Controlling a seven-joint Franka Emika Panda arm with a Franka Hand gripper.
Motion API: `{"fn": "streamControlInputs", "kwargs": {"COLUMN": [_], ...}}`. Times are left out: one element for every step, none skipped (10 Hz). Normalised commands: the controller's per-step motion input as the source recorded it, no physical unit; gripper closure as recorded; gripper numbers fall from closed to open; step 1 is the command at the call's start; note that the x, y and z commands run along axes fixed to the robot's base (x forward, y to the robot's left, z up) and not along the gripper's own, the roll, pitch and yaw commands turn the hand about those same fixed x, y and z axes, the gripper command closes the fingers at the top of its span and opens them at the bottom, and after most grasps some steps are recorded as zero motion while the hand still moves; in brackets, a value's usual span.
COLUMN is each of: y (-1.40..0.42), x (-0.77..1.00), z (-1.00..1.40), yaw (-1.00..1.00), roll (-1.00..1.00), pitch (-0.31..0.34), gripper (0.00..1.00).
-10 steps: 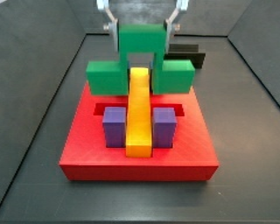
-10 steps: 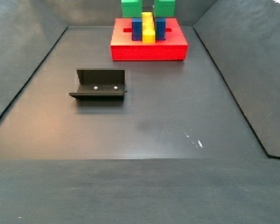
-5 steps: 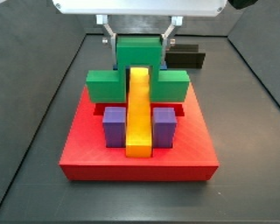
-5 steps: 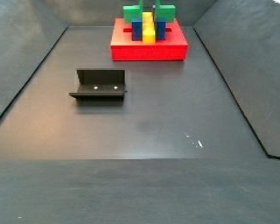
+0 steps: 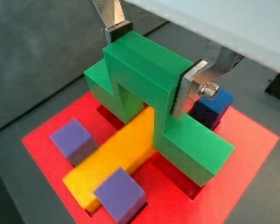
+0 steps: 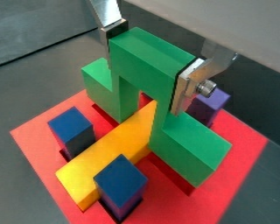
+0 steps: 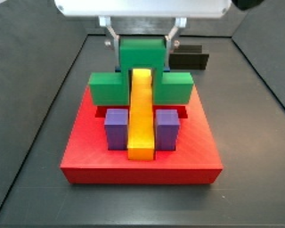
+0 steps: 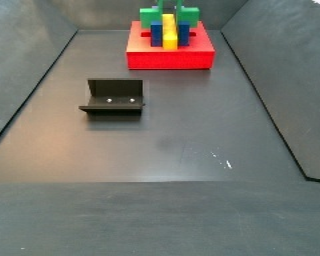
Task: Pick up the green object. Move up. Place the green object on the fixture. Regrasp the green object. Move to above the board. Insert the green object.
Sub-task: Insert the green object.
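The green object [image 7: 140,73] hangs upright over the middle of the yellow bar [image 7: 142,116] on the red board [image 7: 140,160], one leg on each side of the bar. My gripper [image 7: 142,43] is shut on its top bar from above. In both wrist views the silver fingers [image 5: 192,86] [image 6: 189,86] press flat against the two sides of the green object [image 5: 149,83] [image 6: 149,79]. My gripper [image 5: 154,61] [image 6: 152,61] hides nothing of the legs, which still hang above the board [image 5: 241,175]. The fixture [image 8: 113,98] stands alone on the floor, far from the board [image 8: 170,57].
Two purple posts [image 7: 117,127] [image 7: 167,127] flank the yellow bar at the board's near end in a side view. Blue posts [image 6: 73,129] [image 6: 122,179] show in a wrist view. Dark sloping walls [image 8: 29,90] enclose the grey floor.
My gripper has come down with the green object, so its legs now sit lower on either side of the yellow bar. The fixture has not moved.
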Motion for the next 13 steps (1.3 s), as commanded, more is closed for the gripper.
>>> {"fn": "streamControlInputs", "kwargs": {"y": [0.0,0.0,0.0,-0.02,-0.02,0.0,0.0,0.0,0.02,0.02,0.0,0.0,0.0], "x": [0.18,0.09,0.0,0.0,0.0,0.0,-0.03,-0.04,-0.05,-0.03,0.0,0.0,0.0], "z": [-0.27,-0.25,-0.28,-0.27,-0.29,-0.15,-0.04,0.0,0.0,0.0,-0.03,-0.15,-0.32], "yaw": [0.03,0.01,0.0,0.0,-0.01,-0.06,-0.24,-0.38,-0.4,-0.33,-0.15,0.0,0.0], "roll": [-0.11,-0.08,-0.02,0.0,0.04,0.0,-0.04,-0.09,-0.11,-0.07,-0.04,0.0,0.0], "pitch": [0.0,0.0,0.0,0.0,0.01,0.0,0.0,-0.01,-0.014,0.0,0.0,0.0,0.0], "gripper": [1.0,1.0,1.0,1.0,1.0,1.0,1.0,1.0,1.0,1.0,1.0,1.0,1.0]}}
